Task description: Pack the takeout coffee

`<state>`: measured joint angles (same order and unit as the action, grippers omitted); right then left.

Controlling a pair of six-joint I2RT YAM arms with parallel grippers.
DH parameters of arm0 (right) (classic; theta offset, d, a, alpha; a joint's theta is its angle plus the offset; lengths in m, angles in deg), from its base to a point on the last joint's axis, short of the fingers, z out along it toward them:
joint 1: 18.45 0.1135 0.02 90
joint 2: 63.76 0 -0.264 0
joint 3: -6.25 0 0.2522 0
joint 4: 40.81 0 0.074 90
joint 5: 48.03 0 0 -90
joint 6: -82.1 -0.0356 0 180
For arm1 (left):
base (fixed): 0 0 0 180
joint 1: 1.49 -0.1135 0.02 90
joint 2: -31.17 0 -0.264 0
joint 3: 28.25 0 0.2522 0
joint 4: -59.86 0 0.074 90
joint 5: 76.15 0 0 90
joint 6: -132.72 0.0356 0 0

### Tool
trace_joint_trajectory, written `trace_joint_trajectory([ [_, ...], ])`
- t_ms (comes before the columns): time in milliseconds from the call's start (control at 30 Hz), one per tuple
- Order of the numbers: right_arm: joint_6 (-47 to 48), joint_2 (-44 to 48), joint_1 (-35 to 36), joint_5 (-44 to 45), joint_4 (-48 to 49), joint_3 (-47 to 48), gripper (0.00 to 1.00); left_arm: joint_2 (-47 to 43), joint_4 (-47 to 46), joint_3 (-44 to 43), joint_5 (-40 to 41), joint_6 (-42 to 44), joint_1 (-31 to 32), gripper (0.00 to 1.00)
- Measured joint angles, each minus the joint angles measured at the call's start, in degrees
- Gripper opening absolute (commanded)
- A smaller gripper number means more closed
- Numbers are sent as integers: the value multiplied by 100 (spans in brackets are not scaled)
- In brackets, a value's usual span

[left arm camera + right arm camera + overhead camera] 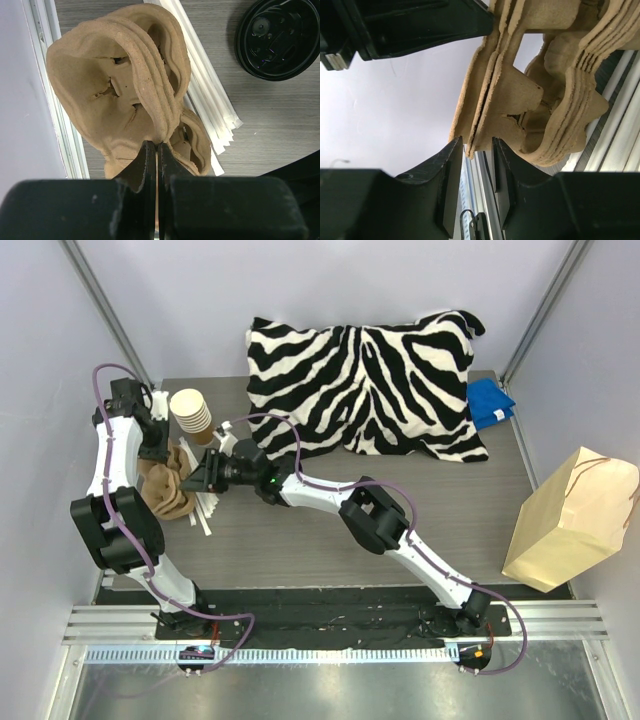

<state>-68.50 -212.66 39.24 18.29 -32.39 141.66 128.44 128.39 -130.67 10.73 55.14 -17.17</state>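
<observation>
The takeout coffee is not in any view. My left gripper (pixel 157 145) is shut on the edge of a stack of brown moulded-pulp cup carriers (pixel 125 90), held a little above the table's left side (pixel 165 490). My right gripper (pixel 477 142) reaches in from the right (pixel 200 480). Its jaws stand open astride the lower edge of the same carriers (pixel 545 100), with a gap showing on the right finger's side. The paper bag (pixel 575 520) stands tilted at the far right edge.
A stack of unlidded brown cups (pixel 190 410) lies behind the carriers. A loose black lid (pixel 277 37) and white wrapped straws (pixel 210 100) lie on the table beside them. A zebra-striped pillow (pixel 370 385) and a blue cloth (pixel 490 402) lie at the back.
</observation>
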Motion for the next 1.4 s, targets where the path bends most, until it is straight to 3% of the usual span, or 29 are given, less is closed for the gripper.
trace_joint_trajectory([
  [800, 48, -83, 103, 125, -22, 109, 33, 0, -7, 90, -70, -15, -9, 0],
  [900, 59, -94, 103, 164, -46, 116, 23, -2, -4, 90, -103, -26, -9, 0],
  [967, 66, -101, 105, 177, -50, 116, 5, -2, -2, 90, -105, -28, -9, 0],
  [1067, 74, -116, 109, 201, -87, 129, 1, -4, 9, 90, -105, -50, -9, 16],
  [1100, 72, -122, 111, 203, -116, 129, 1, -7, 20, 90, -107, -63, -9, 28],
  [1200, 74, -136, 111, 214, -138, 129, 1, -9, 59, 90, -105, -142, -9, 41],
  [1300, 72, -138, 111, 219, -168, 131, 1, -57, 136, 81, -107, -238, -9, 49],
  [1400, 81, -138, 111, 219, -205, 160, 1, -149, 192, 70, -125, -328, -11, 50],
])
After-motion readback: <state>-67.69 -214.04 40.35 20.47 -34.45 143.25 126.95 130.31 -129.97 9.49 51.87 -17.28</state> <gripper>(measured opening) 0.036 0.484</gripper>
